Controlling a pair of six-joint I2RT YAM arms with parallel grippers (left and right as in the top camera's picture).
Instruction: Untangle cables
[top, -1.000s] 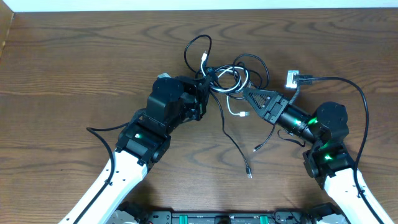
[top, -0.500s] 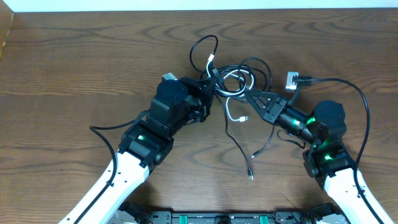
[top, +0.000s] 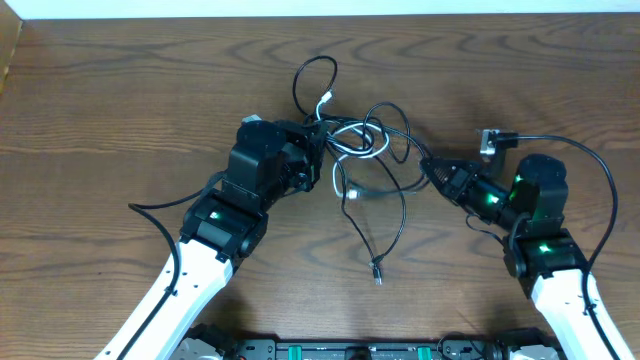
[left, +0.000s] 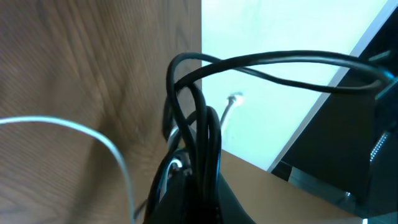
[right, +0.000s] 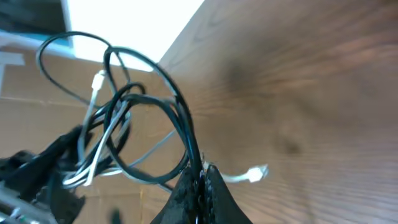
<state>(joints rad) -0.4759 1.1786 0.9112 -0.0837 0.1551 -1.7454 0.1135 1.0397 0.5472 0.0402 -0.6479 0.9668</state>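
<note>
Black and white cables tangled | left end effector grips them | right end effector grips them

Table: brown wood, pronounced grain, matt finish.
Black cables: smooth, slightly glossy sheath.
White cable: smooth plastic sheath.
Arm shells: white glossy plastic on the near links, black matt housings farther up.

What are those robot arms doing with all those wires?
They are trying to untangle a knot of cords. The left end effector grips the tangle of black cables, with a white cable wound through it. The right end effector pinches one black strand on the other side. The knot stretches between them, not undone yet, and loose ends hang above the wooden table.
</note>
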